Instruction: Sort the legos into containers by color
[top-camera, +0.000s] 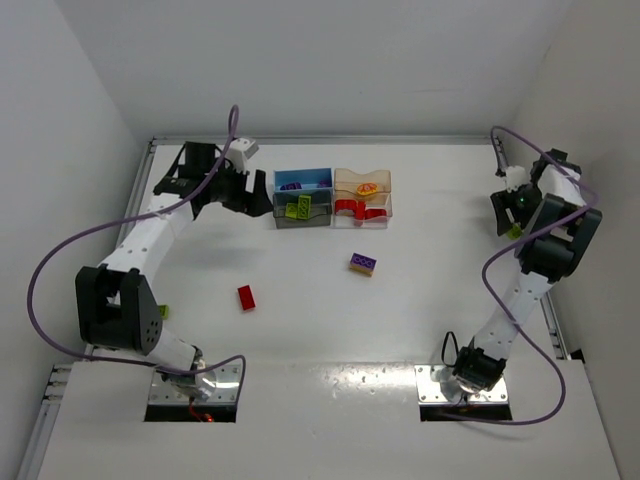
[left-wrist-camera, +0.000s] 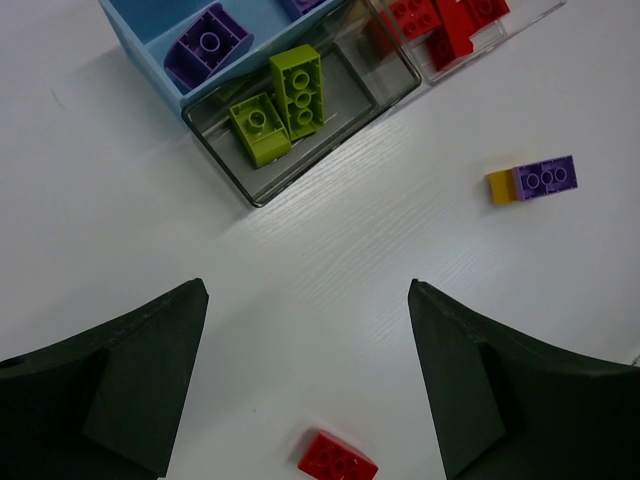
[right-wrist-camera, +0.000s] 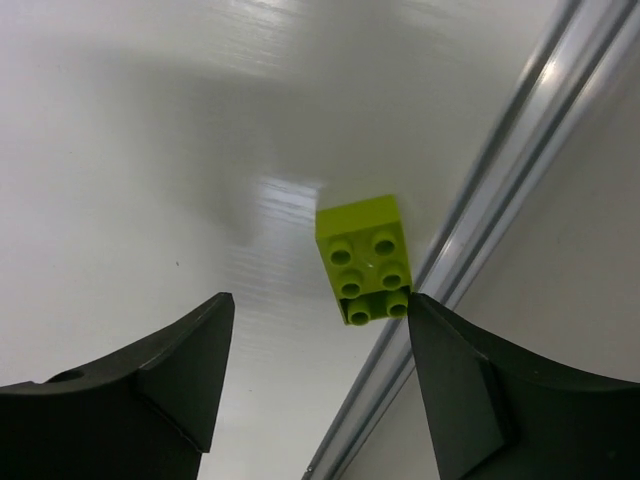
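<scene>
While the right pincer (right-wrist-camera: 320, 300) hangs with its jaws apart, we've got a lime green lego (right-wrist-camera: 365, 260) just ahead of the gap, untouched, right beside the rail (right-wrist-camera: 480, 200). Our left pincer (left-wrist-camera: 308, 290) is spread wide too, holding nothing, with the containers (left-wrist-camera: 250, 195) ahead-left and a red lego (left-wrist-camera: 337, 460) below.

No legible text, labels, numbers or signs anywhere

White table (top-camera: 300, 330): glossy, with faint wood grain noted in the left wrist view. A glare patch (top-camera: 335, 378) is seen near its front edge. A metal rail (right-wrist-camera: 470, 230) is run along the right edge. Plain white walls (top-camera: 330, 60) are set on three sides.
</scene>
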